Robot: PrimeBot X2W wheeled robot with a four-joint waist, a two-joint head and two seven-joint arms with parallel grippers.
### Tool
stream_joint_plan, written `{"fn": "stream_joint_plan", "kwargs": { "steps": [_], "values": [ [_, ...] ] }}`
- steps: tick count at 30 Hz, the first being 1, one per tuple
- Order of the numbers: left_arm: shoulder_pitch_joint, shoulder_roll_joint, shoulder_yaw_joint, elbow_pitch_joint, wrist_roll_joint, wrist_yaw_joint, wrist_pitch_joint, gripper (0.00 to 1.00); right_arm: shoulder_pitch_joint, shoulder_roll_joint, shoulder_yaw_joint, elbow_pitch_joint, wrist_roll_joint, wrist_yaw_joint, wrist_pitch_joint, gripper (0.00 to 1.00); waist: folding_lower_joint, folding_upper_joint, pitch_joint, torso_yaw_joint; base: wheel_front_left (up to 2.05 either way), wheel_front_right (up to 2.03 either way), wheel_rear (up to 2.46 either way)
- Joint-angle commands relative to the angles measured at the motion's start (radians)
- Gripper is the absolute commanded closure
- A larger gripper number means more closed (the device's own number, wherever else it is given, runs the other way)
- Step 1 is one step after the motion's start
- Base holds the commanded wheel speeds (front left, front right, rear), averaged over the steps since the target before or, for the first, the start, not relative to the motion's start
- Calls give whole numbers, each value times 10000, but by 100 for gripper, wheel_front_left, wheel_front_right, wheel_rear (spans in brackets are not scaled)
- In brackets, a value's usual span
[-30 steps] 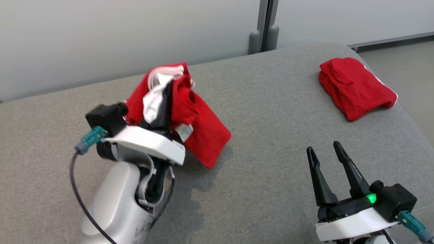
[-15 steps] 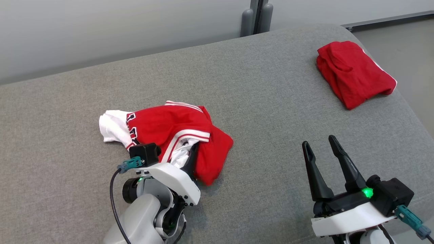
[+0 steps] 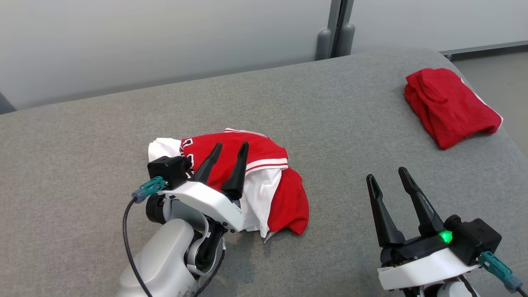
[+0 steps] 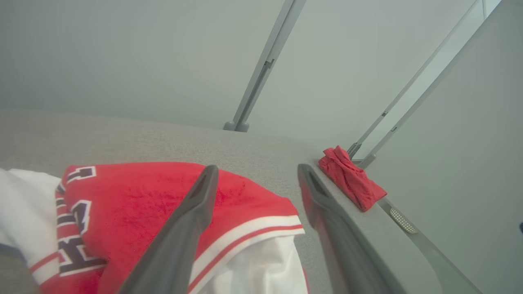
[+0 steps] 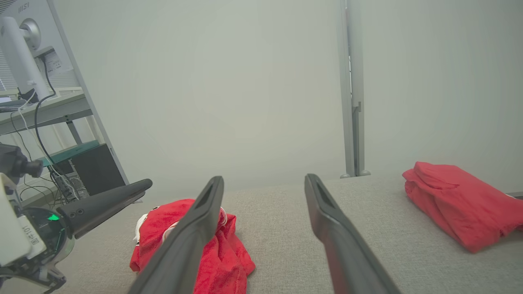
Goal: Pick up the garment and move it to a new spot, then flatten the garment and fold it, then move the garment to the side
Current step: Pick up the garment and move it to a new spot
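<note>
I judge the move done: the garment [image 3: 264, 154] lies crumpled, left gripper [image 3: 231, 144] and right gripper [image 3: 385, 173] fingers wide, empty. Next I flatten it.

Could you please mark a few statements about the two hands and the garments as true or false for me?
1. The left hand is open, over the crumpled red and white garment. True.
2. The right hand grips the folded red garment. False: it is open and empty, well apart from that garment.
3. The folded red garment lies near the far right edge of the grey cushion. True.
4. The two garments touch each other. False: bare grey cushion lies between them.
5. The red and white garment is spread out flat. False: it lies bunched in a heap.
</note>
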Motion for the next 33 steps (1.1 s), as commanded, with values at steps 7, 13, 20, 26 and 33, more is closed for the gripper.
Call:
{"fn": "stream_joint_plan", "kwargs": {
  "steps": [7, 13, 20, 26, 33],
  "values": [
    [929, 1048, 974, -2481, 753, 488, -379, 0, 97, -4, 223, -264, -86, 0, -59, 0, 0, 0, -420, 824, 0, 0, 0],
    [2549, 1383, 2341, -4505, 1881, 1071, -404, 0, 267, -8, 218, -283, -118, 0, -59, 0, 0, 0, -725, 1313, 0, 0, 0],
    [4174, 1051, 3598, -5778, 3251, 1353, -406, 0, 491, -48, 42, -265, -204, 0, -59, 0, 0, 0, -1032, 1703, 0, 0, 0],
    [5022, 868, 4602, -6197, 4254, 982, -406, 0, 658, -106, -132, -205, -293, 0, -59, 0, 0, 0, -1311, 1795, 0, 0, 0],
    [5657, 479, 5441, -6602, 5487, 671, -407, 0, 941, -108, -559, -125, -346, 0, -59, 0, 0, 0, -1541, 1829, 0, 0, 0]
  ]
}}
